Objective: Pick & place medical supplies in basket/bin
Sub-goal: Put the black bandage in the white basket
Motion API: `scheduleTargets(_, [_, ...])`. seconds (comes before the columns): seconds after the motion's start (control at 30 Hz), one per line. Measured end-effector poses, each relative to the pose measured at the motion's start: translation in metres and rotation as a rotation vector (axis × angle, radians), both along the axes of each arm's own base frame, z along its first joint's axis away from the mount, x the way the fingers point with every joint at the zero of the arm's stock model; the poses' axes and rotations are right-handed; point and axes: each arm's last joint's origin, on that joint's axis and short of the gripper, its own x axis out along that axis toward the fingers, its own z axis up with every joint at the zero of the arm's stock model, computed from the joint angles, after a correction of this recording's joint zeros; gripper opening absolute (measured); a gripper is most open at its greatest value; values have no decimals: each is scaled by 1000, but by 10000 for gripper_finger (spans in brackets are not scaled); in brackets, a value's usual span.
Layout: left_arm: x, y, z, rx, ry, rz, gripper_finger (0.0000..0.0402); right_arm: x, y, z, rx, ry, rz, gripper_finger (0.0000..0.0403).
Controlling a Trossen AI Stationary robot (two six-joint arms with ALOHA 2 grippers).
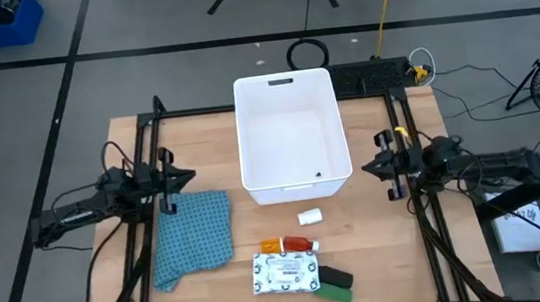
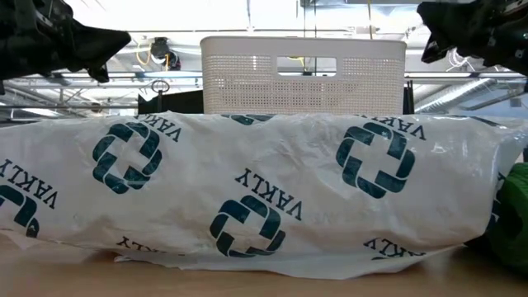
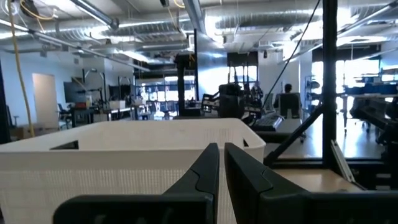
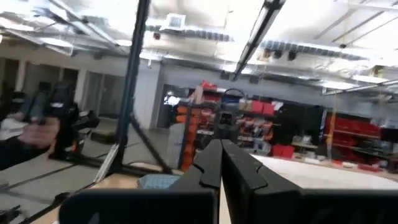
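The white tub (image 1: 288, 129) stands at the table's far middle; it shows behind the packet in the low view (image 2: 303, 74) and in the left wrist view (image 3: 112, 155). The supplies lie near the table's near edge: white printed packet (image 1: 286, 271), which fills the low view (image 2: 247, 194), red-orange bottle (image 1: 296, 243) with an orange piece (image 1: 271, 244), small white cylinder (image 1: 309, 216), black block (image 1: 336, 276) and green block (image 1: 339, 291). My left gripper (image 1: 189, 177) hovers left of the tub, shut and empty (image 3: 221, 163). My right gripper (image 1: 364, 168) hovers right of the tub, shut and empty (image 4: 221, 163).
A blue cloth (image 1: 194, 235) lies flat on the table left of the supplies, below my left gripper. Dark frame rails (image 1: 148, 174) run along both table sides. Bare wood shows between the tub and the items.
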Motion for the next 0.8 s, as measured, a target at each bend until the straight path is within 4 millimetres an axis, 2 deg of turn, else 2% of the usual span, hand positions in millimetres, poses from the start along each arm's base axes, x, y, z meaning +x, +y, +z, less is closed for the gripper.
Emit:
scheduleTargets(0.07, [0,0,0,-1,3,0,31,5,4,0,1,47,9,0])
scheduleTargets(0.23, [0,1,0,-8,1,28,31,18,19,31,-37,42,34,0])
scheduleTargets(0.43, [0,2,-2,-19,15,55,31,55,49,54,-44,318,93,9])
scheduleTargets(0.63, [1,2,-4,-53,43,46,31,100,102,66,-75,672,-13,74])
scheduleTargets(0.8, [1,2,-6,-75,59,41,31,116,146,74,-65,973,-36,143])
